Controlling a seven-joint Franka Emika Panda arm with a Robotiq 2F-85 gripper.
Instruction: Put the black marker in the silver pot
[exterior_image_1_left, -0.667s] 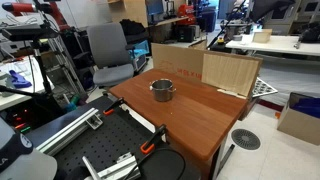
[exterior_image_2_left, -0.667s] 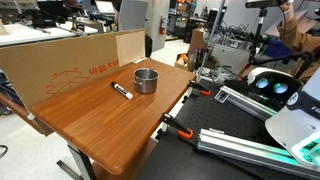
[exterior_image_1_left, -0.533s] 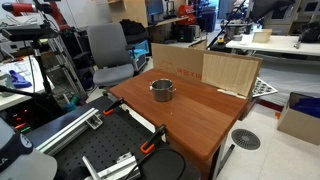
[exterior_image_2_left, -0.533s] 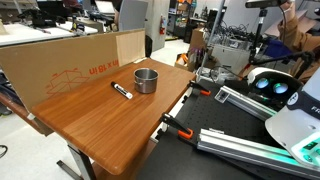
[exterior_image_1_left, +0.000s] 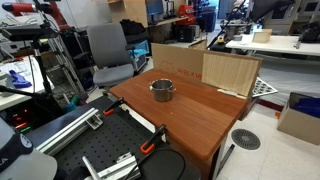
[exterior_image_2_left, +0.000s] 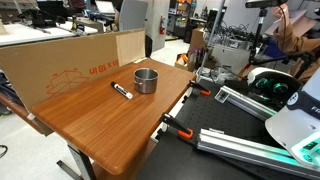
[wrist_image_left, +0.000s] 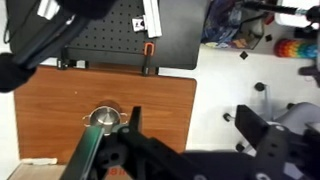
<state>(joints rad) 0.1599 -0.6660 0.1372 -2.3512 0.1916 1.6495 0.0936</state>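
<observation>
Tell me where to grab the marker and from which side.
Grip the marker at its middle, coming straight down from above. It lies flat on the table, so a top approach probably suits best, closing across its thin width. One end lies close to the pot, so the middle likely leaves more room.

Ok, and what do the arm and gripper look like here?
In an exterior view the arm is smooth, rounded white casing. In the wrist view the gripper is black and blocky, blurred by closeness, with a green-tinted bar beside it. Some markings and a cable are visible.
</observation>
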